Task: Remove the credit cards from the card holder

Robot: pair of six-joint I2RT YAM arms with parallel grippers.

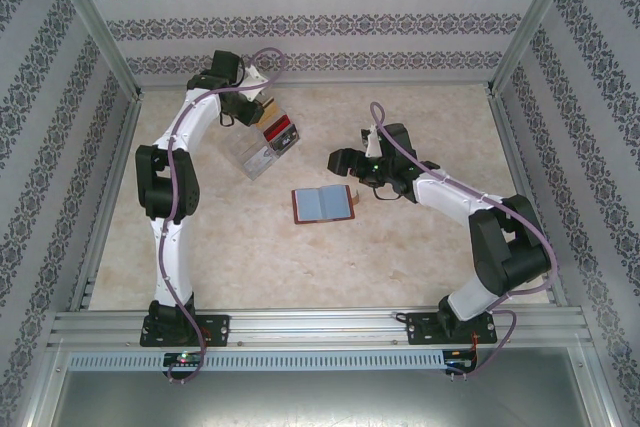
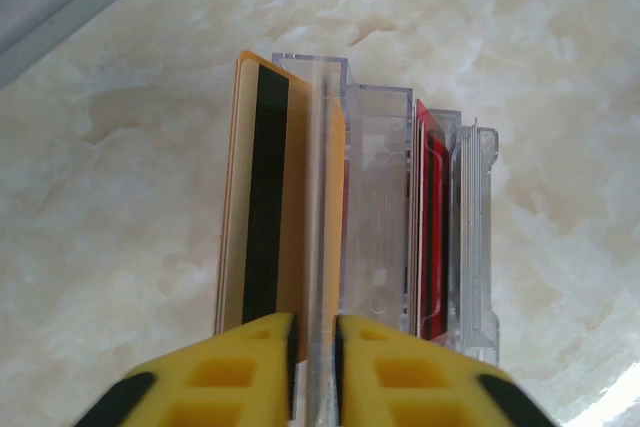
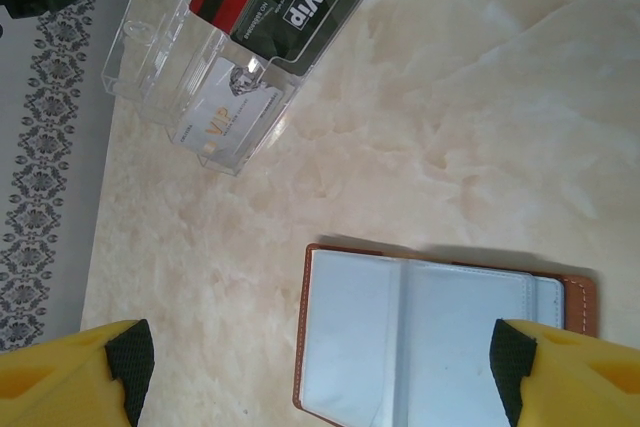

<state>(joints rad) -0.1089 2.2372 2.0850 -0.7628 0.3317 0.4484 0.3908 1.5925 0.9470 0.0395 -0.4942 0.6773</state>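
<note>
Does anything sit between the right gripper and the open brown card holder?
Nothing visible does. The right gripper hangs open above the card holder, with only bare table around it; the clear stand with cards sits well off to the side.

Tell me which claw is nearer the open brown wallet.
Right. The right claw hangs open over the brown wallet; the left claw is away at the clear card stand, closed on one wall.

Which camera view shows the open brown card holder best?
The top external view: the card holder lies whole and open, though small. The right wrist view shows it closer, with its pale pockets, but the frame's bottom edge cuts it off. The left wrist camera faces the clear card stand.
</note>
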